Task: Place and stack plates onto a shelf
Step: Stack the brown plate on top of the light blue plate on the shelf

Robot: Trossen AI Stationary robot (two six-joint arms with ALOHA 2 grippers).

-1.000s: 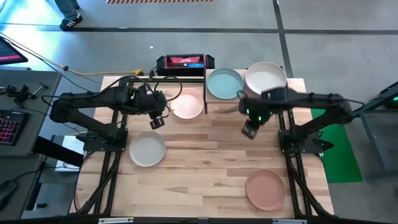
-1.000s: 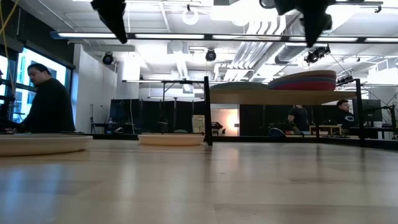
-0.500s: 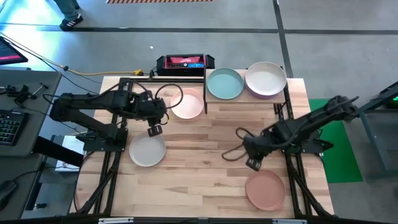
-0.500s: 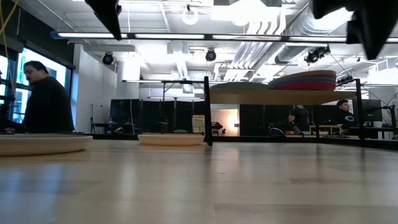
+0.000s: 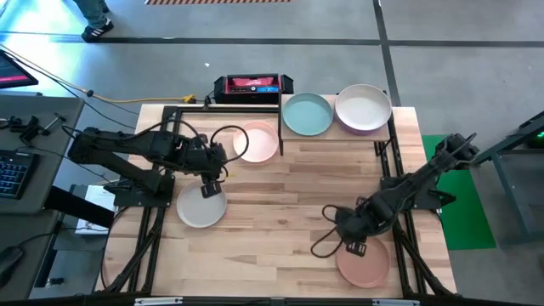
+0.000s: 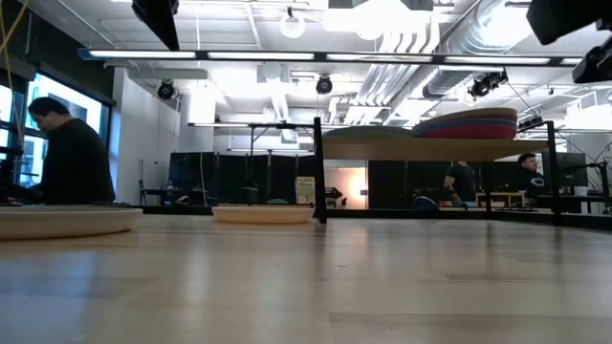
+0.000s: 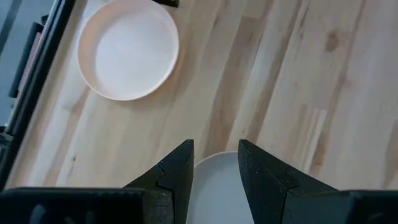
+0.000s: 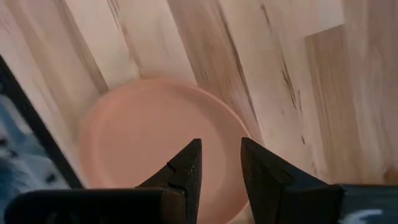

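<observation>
Now I'm reaching for pickups: my right hand (image 5: 354,247), fingers slightly apart and empty, hovers over the rim of the salmon-brown plate (image 5: 364,261); my left hand (image 5: 210,190), likewise parted, hangs above the grey plate (image 5: 201,205). Next, lower and pinch a rim.

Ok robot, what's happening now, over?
Left gripper open over round grey plate. Right gripper open over round salmon-brown plate. Nothing blocking.

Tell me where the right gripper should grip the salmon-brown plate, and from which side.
Grip the salmon-brown plate at its raised rim, on the edge nearest the right gripper, coming from above. It lies flat on the table, so only the thin upright rim offers a hold: probably one finger inside, one outside. The fingers hang open just above that edge.
</observation>
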